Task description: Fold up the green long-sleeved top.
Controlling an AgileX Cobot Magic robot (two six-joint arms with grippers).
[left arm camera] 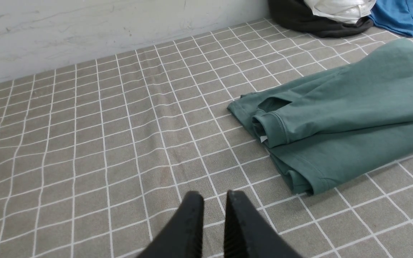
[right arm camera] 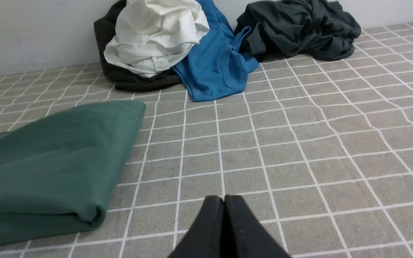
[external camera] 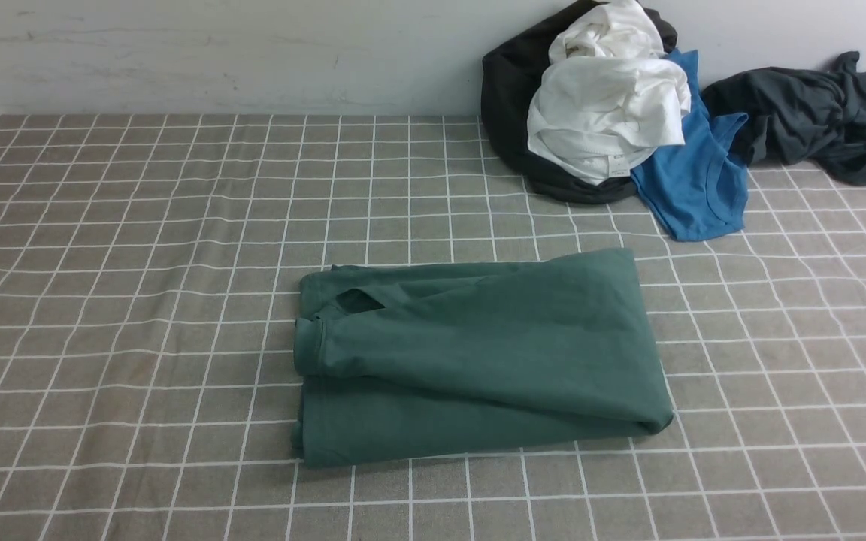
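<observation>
The green long-sleeved top (external camera: pixel 478 353) lies folded into a thick rectangle in the middle of the checked tablecloth, with its ribbed neck opening at its left end. In the left wrist view the top (left arm camera: pixel 353 118) shows a small white label at the neck. My left gripper (left arm camera: pixel 213 197) hangs over bare cloth short of the top's left end, its jaws a narrow gap apart with nothing between them. My right gripper (right arm camera: pixel 224 199) is shut on nothing above bare cloth, off the right end of the top (right arm camera: pixel 48 161). Neither arm appears in the front view.
A heap of clothes lies at the back right against the wall (external camera: pixel 252 52): a black garment (external camera: pixel 508 98), a white one (external camera: pixel 606 105) on top, a bright blue one (external camera: pixel 692 180) and a charcoal-grey one (external camera: pixel 809 120).
</observation>
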